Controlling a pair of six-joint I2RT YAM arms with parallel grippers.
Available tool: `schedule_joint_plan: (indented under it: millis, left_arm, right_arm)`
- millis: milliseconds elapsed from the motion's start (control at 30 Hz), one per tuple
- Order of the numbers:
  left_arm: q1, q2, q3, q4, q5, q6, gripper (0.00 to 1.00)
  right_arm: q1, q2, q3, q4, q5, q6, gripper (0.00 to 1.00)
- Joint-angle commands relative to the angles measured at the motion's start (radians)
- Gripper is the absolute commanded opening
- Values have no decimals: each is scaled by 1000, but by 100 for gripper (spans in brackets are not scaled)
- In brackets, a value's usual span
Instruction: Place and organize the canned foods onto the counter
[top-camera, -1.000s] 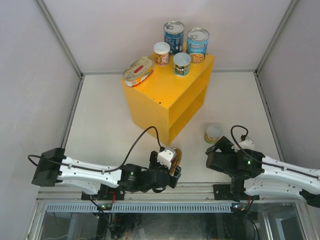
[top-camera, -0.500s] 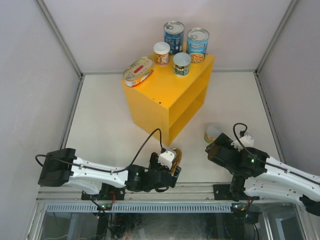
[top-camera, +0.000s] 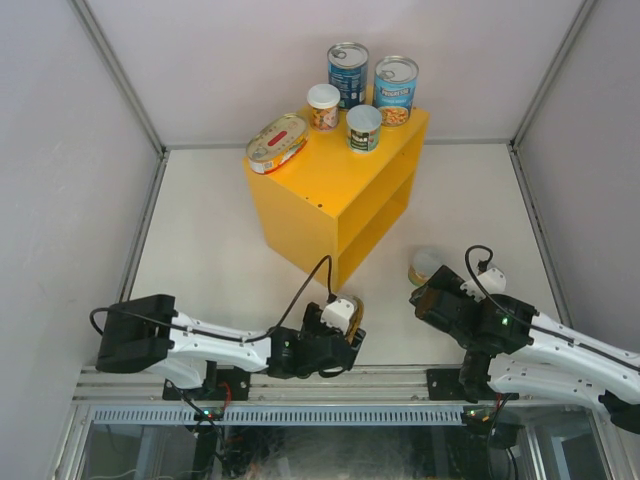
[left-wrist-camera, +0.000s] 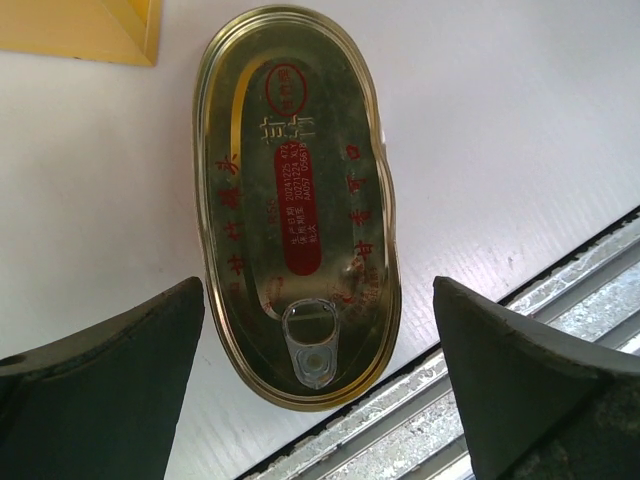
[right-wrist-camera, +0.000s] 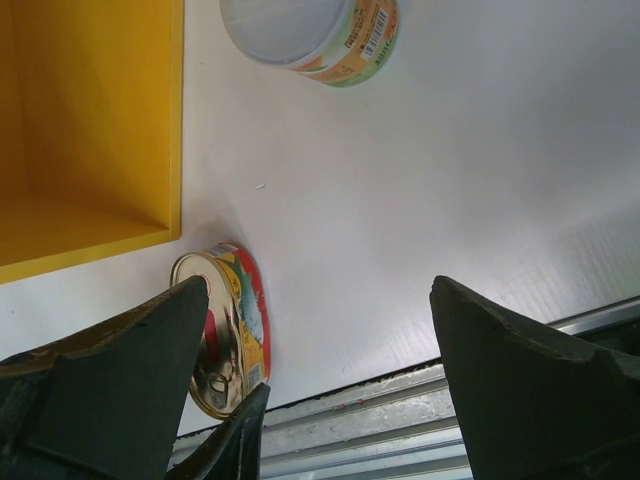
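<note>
Your left tool (left-wrist-camera: 318, 290) stands wide open, with one dark finger on each side of the lower end of an oval tin (left-wrist-camera: 295, 200). In the wrist view neither finger touches it. The tin lies flat on the white table (left-wrist-camera: 520, 120) with its pull tab toward the bottom of the frame, close to the metal rail (left-wrist-camera: 560, 290) at the table's edge. From above, your wrist hides nearly all of this tin and only a sliver shows at the lower centre.

Your right tool (right-wrist-camera: 320, 290) is open too, with part of the same oval tin showing between its fingers, by the left one. A small can (right-wrist-camera: 310, 30) with a pale lid sits at the top of that wrist view, cut off by the frame edge and well clear of the fingers.

On top of the yellow cabinet (top-camera: 330, 190), at the upper centre of the overhead view, stand two tall blue cans (top-camera: 348, 72) and two short pale-lidded cans (top-camera: 364, 127). A second oval tin (top-camera: 277, 141) lies at the cabinet's left corner. From above, its inner shelf is only a little darker than the outside.
</note>
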Motion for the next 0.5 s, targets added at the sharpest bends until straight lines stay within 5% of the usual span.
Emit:
schedule_joint_plan:
  millis: [0,467]
  left_arm:
    - [5,20,15,47,-37,-3,100]
    - [7,107,22,54,-96,-40,99]
  right_arm:
    - [-14,-5,-4,27,6,-31,91]
    - [-43,-8,-22,53,-19,-73,91]
